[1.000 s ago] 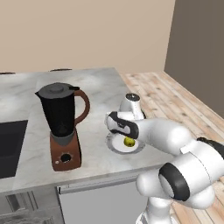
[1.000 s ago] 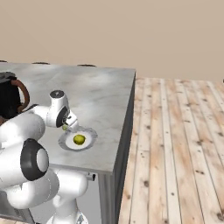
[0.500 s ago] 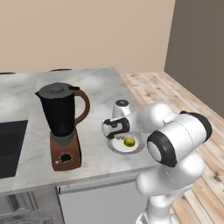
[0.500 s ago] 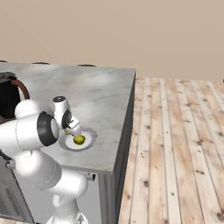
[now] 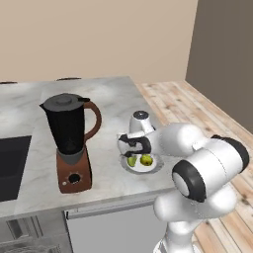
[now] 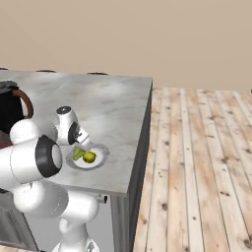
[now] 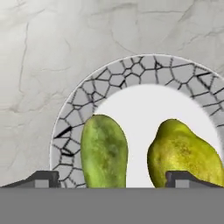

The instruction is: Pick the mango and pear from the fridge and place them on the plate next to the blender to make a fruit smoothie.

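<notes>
Your gripper stands spread wide and empty just over the plate, where the mango and pear lie beside the blender. Its 2 tips straddle the mango, so lift straight or you knock the fruit off

Marble counter: blender, plate.

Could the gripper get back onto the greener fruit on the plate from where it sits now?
Probably yes. The gripper hangs open right above the plate, its fingertips straddling the greener fruit. The yellower fruit beside it crowds the other tip.
</notes>
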Robot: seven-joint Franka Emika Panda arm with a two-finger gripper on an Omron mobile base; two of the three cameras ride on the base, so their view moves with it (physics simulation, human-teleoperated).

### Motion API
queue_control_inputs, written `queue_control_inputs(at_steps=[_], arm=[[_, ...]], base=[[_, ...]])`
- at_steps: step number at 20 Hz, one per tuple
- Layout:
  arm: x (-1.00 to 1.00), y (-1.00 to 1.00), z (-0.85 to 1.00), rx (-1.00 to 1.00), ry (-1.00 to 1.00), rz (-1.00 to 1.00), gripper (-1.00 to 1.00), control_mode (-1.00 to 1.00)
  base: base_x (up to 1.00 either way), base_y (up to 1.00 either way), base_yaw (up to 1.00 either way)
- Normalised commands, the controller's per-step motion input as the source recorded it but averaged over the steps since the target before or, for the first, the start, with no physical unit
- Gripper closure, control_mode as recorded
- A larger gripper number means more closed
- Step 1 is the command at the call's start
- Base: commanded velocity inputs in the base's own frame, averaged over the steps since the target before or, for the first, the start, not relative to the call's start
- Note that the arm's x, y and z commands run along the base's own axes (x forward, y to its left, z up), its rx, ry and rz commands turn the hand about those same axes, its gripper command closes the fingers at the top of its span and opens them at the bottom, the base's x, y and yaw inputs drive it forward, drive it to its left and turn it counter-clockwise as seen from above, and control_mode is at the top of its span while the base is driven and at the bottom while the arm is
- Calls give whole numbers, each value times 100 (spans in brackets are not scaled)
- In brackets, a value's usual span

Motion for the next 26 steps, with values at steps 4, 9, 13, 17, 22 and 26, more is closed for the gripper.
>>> queue_control_inputs(at_steps=[4,9,13,17,22,26], arm=[[-100,-20,92,0,-44,0,-100,-100],[-100,-20,100,-5,-56,0,-100,-100],[-100,-14,100,-8,-53,4,-100,-100],[-100,-16,100,-8,-45,5,-100,-100],[-100,-14,100,-5,-30,8,-100,-100],[-100,-64,91,5,-16,9,-100,-100]], base=[[0,0,0],[0,0,0],[0,0,0],[0,0,0],[0,0,0],[0,0,0]])
